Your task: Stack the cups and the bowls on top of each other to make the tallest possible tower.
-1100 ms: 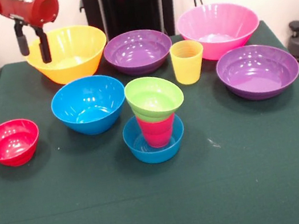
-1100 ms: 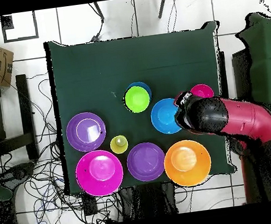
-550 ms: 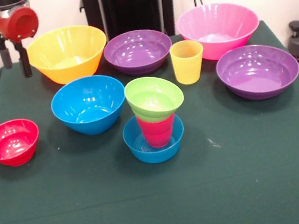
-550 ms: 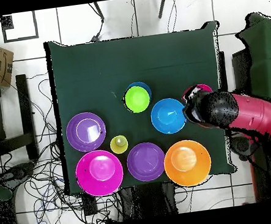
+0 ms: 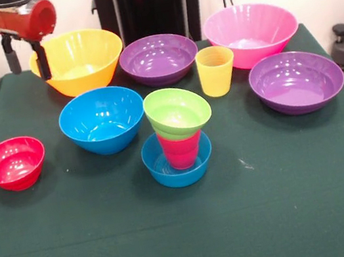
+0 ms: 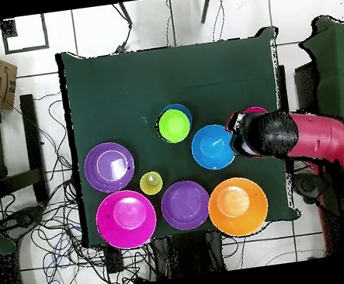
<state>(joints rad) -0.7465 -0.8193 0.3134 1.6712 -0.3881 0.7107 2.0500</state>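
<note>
Claw (image 5: pixel 26 56) up high w/ two black fingers (image 5: pixel 42 60) hanging apart, gap between them, holding nothing. Front view: large yellow bowl (image 5: pixel 80 60) right behind it. Below it the medium blue bowl (image 5: pixel 102 119), red bowl (image 5: pixel 12 163) off to its lower left. Tower (image 5: pixel 177 142) well apart, lower right: small blue bowl (image 5: pixel 178 162) as base, red cup (image 5: pixel 180 149) in it, lime green bowl (image 5: pixel 177 111) on top, tilted. Yellow cup (image 5: pixel 216 71), two purple bowls (image 5: pixel 158 58) (image 5: pixel 296 80), pink bowl (image 5: pixel 251 32) farther right.
</note>
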